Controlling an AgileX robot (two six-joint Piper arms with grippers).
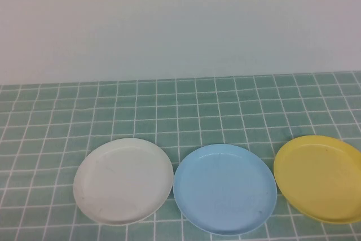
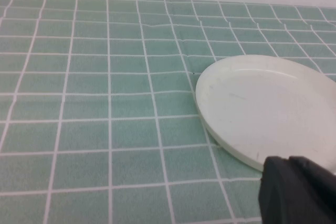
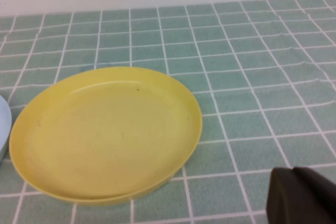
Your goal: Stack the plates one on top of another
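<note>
From above, three plates lie flat, rims up, in a row on the green checked cloth (image 1: 169,105): white plate (image 1: 123,180) left, blue plate (image 1: 224,188) middle, yellow plate (image 1: 319,178) right, none stacked. By the left wrist, the left gripper (image 2: 299,190) is closed, empty, beside the white plate. By the right wrist, the right gripper (image 3: 302,195) is closed, empty, near the yellow plate.

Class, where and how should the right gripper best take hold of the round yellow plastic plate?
Probably pinch the raised rim of the round yellow plastic plate at its right edge, away from the light blue plate. It lies flat, so only the rim offers purchase. The shut right gripper must open first.
</note>
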